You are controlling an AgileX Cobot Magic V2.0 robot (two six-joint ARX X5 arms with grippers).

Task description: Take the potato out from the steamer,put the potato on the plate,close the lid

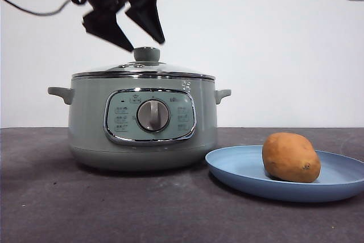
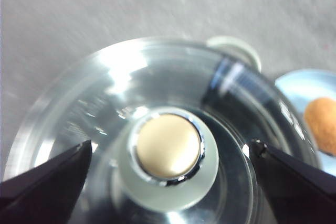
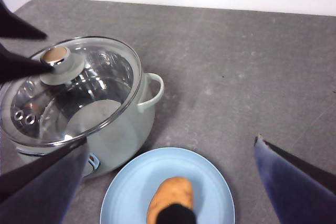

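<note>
Potato (image 1: 290, 157) rests on the light-blue plate (image 1: 239, 169) toward the worktop's (image 1: 85, 209) near right edge, right pincer (image 3: 168, 182) hanging spread wide above it. Just behind and left, touching nothing, stands the sage-green steamer (image 1: 91, 118), glass lid (image 1: 122, 69) seated on its rim. Left pincer (image 1: 139, 35) hovers over the lid's knob (image 1: 147, 54), jaws wide apart on either side.

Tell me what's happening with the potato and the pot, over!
Left end effector open above the lid knob. Right end effector open, high over the plate. Potato on plate; lid on steamer. Nothing in the way.
</note>
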